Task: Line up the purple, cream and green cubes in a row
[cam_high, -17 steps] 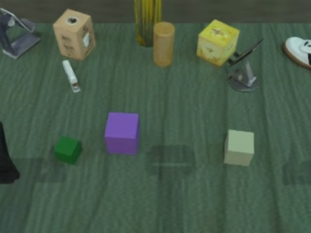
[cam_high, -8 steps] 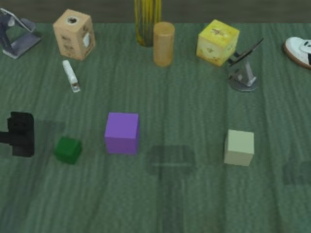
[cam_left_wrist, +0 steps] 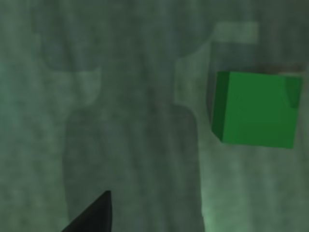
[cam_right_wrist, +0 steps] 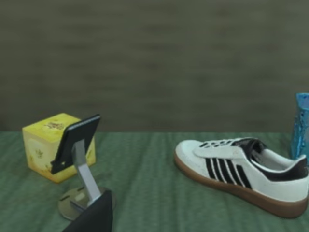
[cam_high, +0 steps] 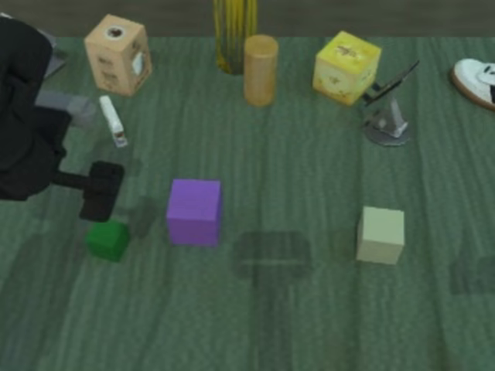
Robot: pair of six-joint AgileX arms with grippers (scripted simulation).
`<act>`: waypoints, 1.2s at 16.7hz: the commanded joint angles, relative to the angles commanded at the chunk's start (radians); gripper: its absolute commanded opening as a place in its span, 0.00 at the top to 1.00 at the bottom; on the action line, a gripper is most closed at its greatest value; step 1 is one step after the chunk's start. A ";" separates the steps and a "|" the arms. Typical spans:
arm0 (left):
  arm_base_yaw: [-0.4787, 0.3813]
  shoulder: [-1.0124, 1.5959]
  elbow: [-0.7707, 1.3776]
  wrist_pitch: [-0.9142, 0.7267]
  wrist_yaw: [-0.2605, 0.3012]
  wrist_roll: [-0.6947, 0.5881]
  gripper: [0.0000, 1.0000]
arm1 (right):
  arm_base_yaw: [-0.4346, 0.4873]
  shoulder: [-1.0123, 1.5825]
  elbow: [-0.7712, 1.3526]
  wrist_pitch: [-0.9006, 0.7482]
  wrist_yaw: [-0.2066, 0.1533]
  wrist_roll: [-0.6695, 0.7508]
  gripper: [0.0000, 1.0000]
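- Now, at the far left of the top view, the left gripper (cam_high: 99, 202) hangs over the surface (cam_high: 294, 325), just beside the green cube (cam_high: 107, 239) on its 10 o'clock side.
- Only one dark fingertip shows in the left wrist view, so I cannot tell whether the fingers are apart or together; nothing is seen held in them.
- That wrist view puts the green cube off to one side of the camera's centre, so the fingers look not yet centred over it. By my reading, the coming move turns on that small offset toward 4 o'clock.
- Sitting flat, the green cube has no long axis; its faces are turned slightly off the surface's edges, which the fingers would need to match.
- Next along, the purple cube (cam_high: 193, 211) lies near the green one, at about its 2 o'clock.
- Well apart toward 3 o'clock, the cream cube (cam_high: 380, 235) lies squarely, roughly level with the green one.
- Last, the right gripper is out of the top view; its wrist view shows a white shoe (cam_right_wrist: 241, 166) and one dark fingertip only.
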 joint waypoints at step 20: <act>-0.046 0.448 0.164 0.025 -0.002 0.011 0.00 | 0.000 0.000 0.000 0.000 0.000 0.000 0.00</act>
